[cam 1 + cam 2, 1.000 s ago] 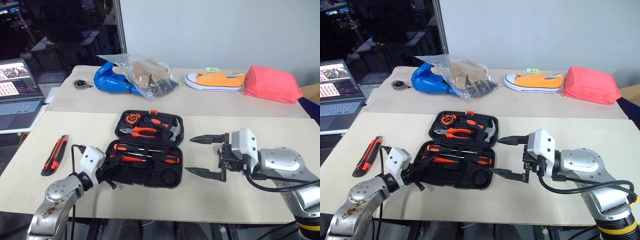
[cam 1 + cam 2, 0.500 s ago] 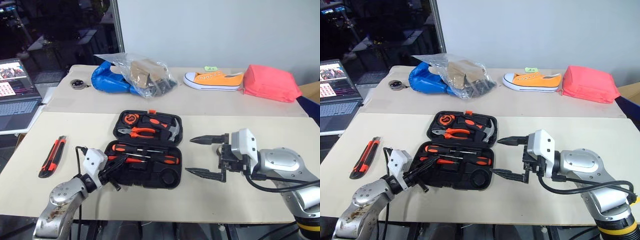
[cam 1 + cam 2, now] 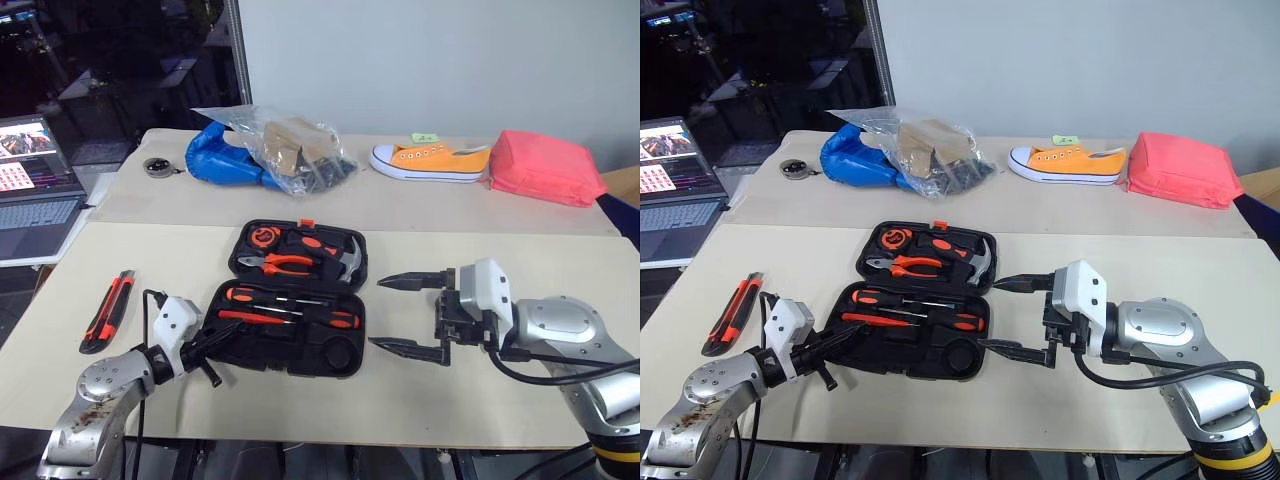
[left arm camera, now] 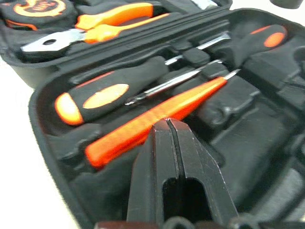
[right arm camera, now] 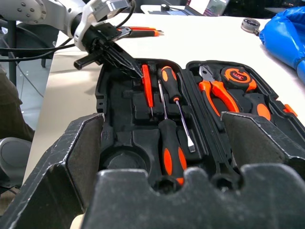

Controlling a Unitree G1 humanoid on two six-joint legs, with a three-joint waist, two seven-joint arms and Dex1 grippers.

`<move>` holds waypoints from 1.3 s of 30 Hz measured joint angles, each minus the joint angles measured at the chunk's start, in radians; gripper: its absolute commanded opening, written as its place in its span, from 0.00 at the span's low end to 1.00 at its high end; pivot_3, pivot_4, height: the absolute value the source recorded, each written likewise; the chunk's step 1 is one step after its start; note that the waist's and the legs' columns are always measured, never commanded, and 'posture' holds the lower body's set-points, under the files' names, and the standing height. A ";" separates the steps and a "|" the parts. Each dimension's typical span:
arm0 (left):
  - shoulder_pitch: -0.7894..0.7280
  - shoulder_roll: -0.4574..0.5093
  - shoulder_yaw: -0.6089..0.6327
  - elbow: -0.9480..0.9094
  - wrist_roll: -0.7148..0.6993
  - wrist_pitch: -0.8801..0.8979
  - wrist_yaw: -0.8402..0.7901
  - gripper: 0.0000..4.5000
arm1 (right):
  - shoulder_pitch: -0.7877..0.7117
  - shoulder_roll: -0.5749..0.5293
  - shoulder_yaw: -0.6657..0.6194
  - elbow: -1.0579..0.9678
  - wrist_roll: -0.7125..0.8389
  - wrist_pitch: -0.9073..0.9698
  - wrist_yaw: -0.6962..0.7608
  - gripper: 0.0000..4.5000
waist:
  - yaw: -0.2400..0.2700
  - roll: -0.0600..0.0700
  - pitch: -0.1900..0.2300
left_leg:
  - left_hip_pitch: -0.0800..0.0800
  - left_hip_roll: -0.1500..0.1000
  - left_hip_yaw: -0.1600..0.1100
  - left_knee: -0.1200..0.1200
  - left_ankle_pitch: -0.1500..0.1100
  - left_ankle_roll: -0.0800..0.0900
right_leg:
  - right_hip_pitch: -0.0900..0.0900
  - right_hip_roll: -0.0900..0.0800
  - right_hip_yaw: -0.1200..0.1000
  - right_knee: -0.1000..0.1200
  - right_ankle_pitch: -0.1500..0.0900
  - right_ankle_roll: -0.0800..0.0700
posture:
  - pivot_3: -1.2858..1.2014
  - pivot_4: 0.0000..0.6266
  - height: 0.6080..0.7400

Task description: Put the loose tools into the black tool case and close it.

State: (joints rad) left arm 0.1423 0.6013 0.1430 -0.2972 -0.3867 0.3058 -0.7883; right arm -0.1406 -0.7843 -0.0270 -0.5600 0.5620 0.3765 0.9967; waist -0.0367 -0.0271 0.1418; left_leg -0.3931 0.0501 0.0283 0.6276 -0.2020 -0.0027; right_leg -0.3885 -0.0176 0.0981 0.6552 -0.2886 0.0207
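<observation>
Head views: the flat black plastic clamshell tool case (image 3: 297,298) lies open at the middle of the beige table (image 3: 500,385), its lid half toward the far edge. The lid half holds orange-handled pliers (image 3: 285,264), a steel-headed hammer (image 3: 345,262) and an orange disc-shaped tape measure (image 3: 265,237). The near half holds two long black-and-orange-handled screwdrivers (image 3: 290,296) and a small all-orange screwdriver (image 3: 245,317). The orange-and-black utility knife (image 3: 108,310) lies loose near the table's left edge, well apart from the case. The left gripper (image 3: 222,333) is closed, holding nothing, its tips at the case's near-left corner. The right gripper (image 3: 400,315) hangs just beside the case's right side with its jaws spread wide and empty.

Left wrist view: the closed fingertips (image 4: 167,143) sit at the handle end of the small all-orange screwdriver (image 4: 152,119), which lies in its slot; I cannot tell if they touch it.

Right wrist view: the wide-open fingers (image 5: 76,157) frame the open case (image 5: 119,143), with the left gripper (image 5: 128,64) at its far corner.
</observation>
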 measured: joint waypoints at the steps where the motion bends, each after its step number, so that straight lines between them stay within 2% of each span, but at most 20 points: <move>1: -0.005 -0.005 -0.003 0.000 0.003 0.003 0.009 0.00 | 0.001 0.000 0.000 0.000 0.000 0.000 -0.001 1.00 | 0.002 0.000 0.000 | 0.000 0.000 0.000 0.000 0.000 0.000 | 0.000 -0.001 0.000 0.000 0.000 0.000 | 0.52 0.24 1.00; 17: -0.114 -0.057 -0.044 -0.039 0.005 0.198 0.140 0.00 | 0.009 0.000 0.000 -0.004 0.002 0.000 -0.008 1.00 | 0.025 0.000 0.000 | 0.000 -0.002 0.003 0.001 0.000 0.000 | 0.001 -0.005 -0.001 0.000 0.000 0.004 | 0.52 0.24 1.00; 25: -0.195 -0.120 -0.033 -0.063 -0.056 0.276 0.194 0.00 | 0.009 0.000 0.000 -0.011 0.002 0.000 -0.016 1.00 | 0.023 0.000 0.000 | -0.004 -0.003 0.002 0.001 0.000 0.000 | 0.000 -0.005 -0.002 -0.002 0.001 0.003 | 0.52 0.24 1.00; 29: -0.211 -0.119 -0.034 -0.071 -0.065 0.299 0.211 0.00 | 0.009 0.000 0.000 -0.011 0.002 0.000 -0.016 1.00 | 0.014 0.000 0.000 | -0.006 -0.003 0.001 0.000 0.000 0.000 | 0.000 -0.004 -0.002 -0.006 0.003 -0.001 | 0.52 0.24 1.00; 39: -0.223 -0.071 -0.100 -0.065 0.001 0.360 0.249 0.00 | 0.010 0.000 0.000 -0.014 0.002 0.001 -0.017 1.00 | 0.017 0.001 -0.001 | -0.004 -0.004 0.001 0.000 0.000 0.000 | 0.001 -0.005 -0.002 -0.007 0.003 0.001 | 0.52 0.24 1.00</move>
State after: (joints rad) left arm -0.0810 0.5303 0.0431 -0.3626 -0.3856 0.6657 -0.5392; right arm -0.1308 -0.7845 -0.0272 -0.5737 0.5635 0.3771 0.9798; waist -0.0193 -0.0259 0.1410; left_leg -0.3975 0.0463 0.0293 0.6279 -0.2020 -0.0024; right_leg -0.3874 -0.0223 0.0956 0.6486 -0.2854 0.0220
